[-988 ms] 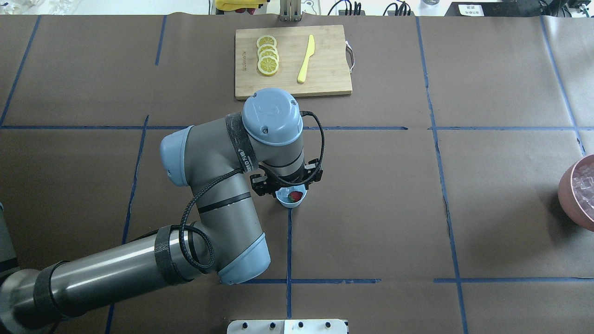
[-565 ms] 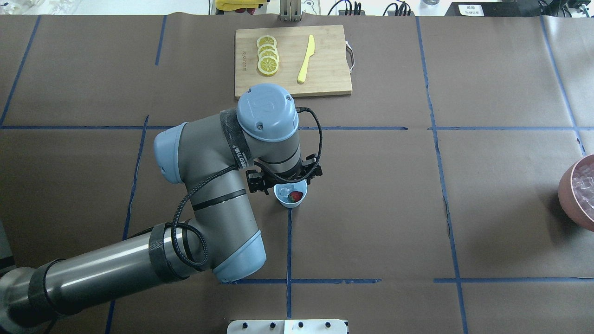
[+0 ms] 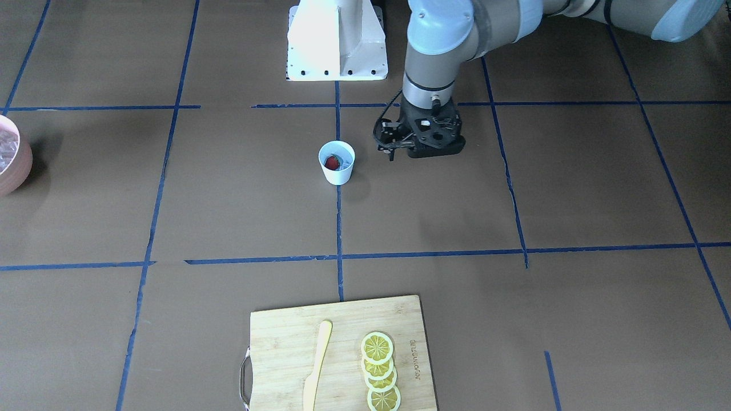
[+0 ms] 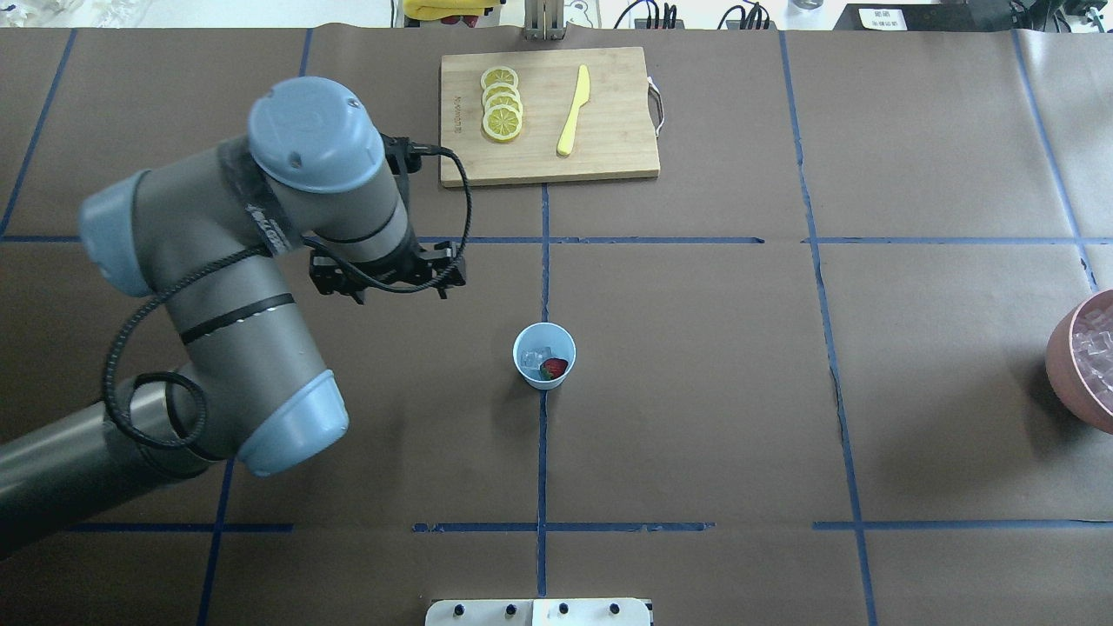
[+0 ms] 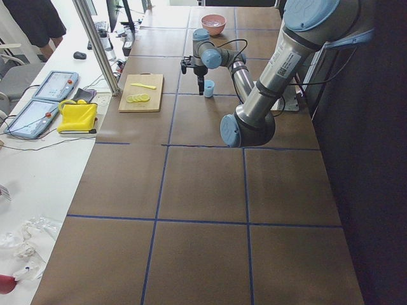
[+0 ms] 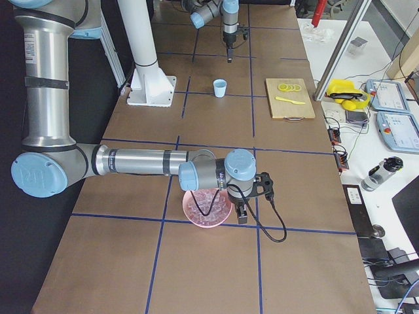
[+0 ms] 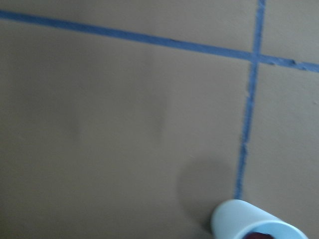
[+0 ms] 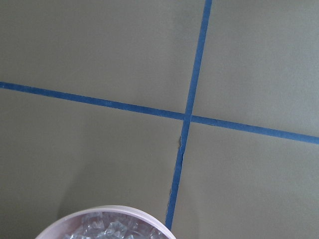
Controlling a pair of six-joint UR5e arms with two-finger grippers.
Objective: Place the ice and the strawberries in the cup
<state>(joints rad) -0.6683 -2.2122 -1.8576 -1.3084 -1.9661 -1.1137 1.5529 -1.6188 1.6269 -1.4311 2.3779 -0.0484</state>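
White tapered cup, pale blue inside: stood upright on the brown-papered bench, on a blue tape line.

Contents of the cup: one red strawberry with a dark green top, lying against the inner wall; some clear ice just beside it, on the berry's left in the overhead view.

Left gripper: hung above the bench, apart from the cup on the robot's left side, touching nothing. Nothing showed in it. Its jaws were parted.

Right gripper: well apart from the cup, far to the robot's right, held high above the bench, clear of the pink bowl. Its state could not be told from the one side view that showed it.

Spare ice: heaped in the pink bowl, well apart from the cup.

Wooden cutting board: beyond the cup, away from the robot, bearing lemon slices and a yellow knife; no part in the task.

Progress, as judged: both ingredients were in the cup, so the task looked done or nearly so. Whether more ice was wanted could not be told.
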